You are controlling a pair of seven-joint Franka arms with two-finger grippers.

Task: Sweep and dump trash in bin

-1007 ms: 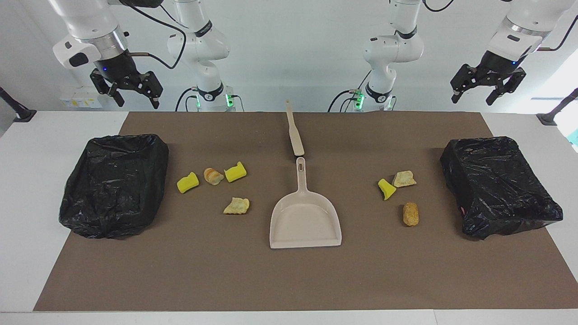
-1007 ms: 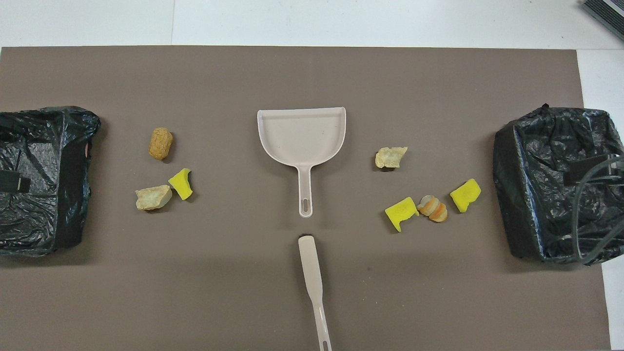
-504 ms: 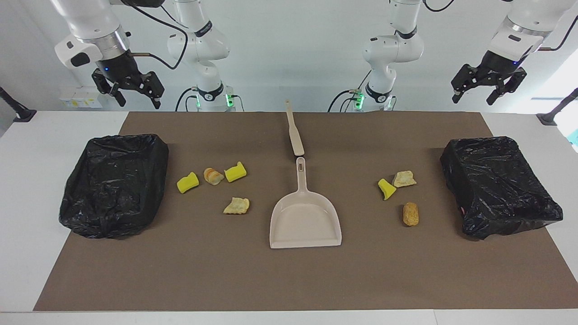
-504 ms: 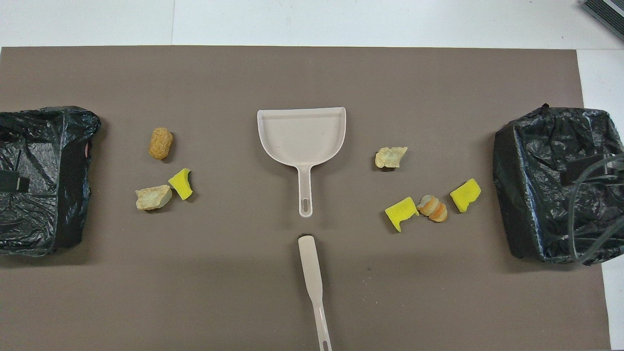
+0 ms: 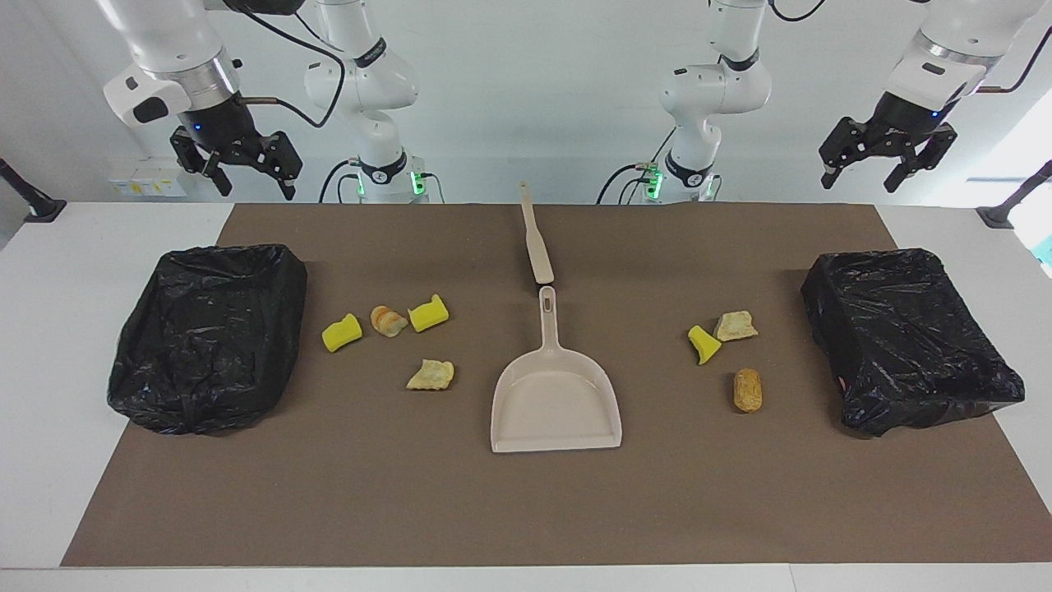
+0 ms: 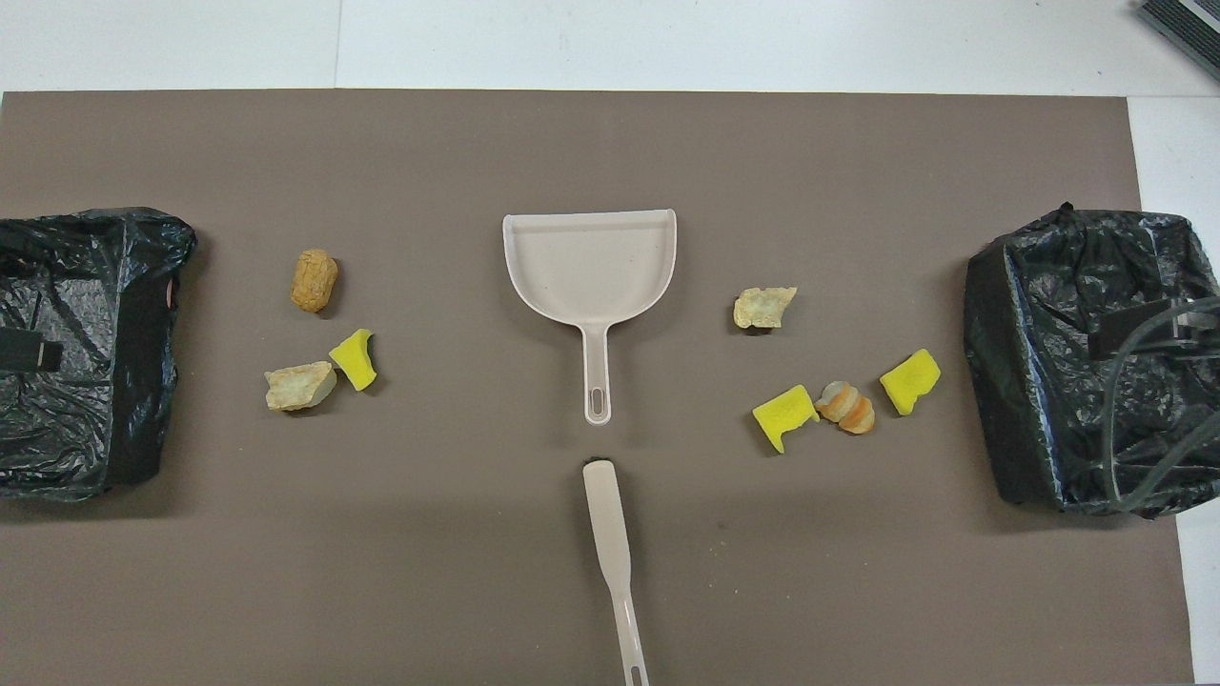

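2 grippers raised, fingers spread wide, nothing held or touched: left gripper [image 5: 886,160] above bin [image 5: 908,337] at left arm's end, right gripper [image 5: 245,164] above bin [image 5: 205,333] at right arm's end. 7 trash scraps on brown mat [image 5: 526,510]: 3 [image 5: 723,329] toward left arm's end, 4 [image 5: 386,321] toward right arm's end, dustpan [image 5: 555,403] between groups, brush [image 5: 536,238] nearer robots.

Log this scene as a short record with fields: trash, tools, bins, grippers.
trash: four scraps toward the right arm's end, three scraps toward the left arm's end, all on the mat
dustpan: mid-mat, empty, handle toward the robots
brush: nearer the robots than the dustpan
bins: two, black-bagged, one at each end
left gripper: raised, open, empty
right gripper: raised, open, empty
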